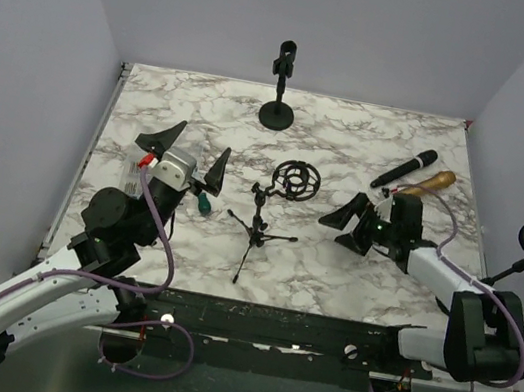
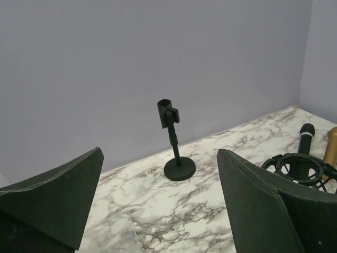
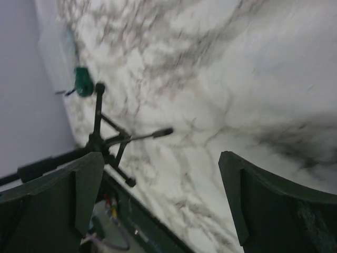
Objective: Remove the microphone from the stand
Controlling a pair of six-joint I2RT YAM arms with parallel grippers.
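Lying near the right edge of the table (image 1: pixel 355 131), the microphone (image 1: pixel 404 168) touches nothing; left gripper (image 1: pixel 203 139) and right gripper (image 1: pixel 335 229) both gape, empty.

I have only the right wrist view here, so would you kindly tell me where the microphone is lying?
Observer: The microphone lies flat on the table, farther back than the right end effector, beside a wooden handle.
Operator: Thank you. Is anything in the stand's clip?
Observer: No. The round-base stand is upright near the far edge, and its clip is empty.
Operator: And how is the left end effector?
Observer: The left end effector is open and holds nothing, to the left of the tripod.
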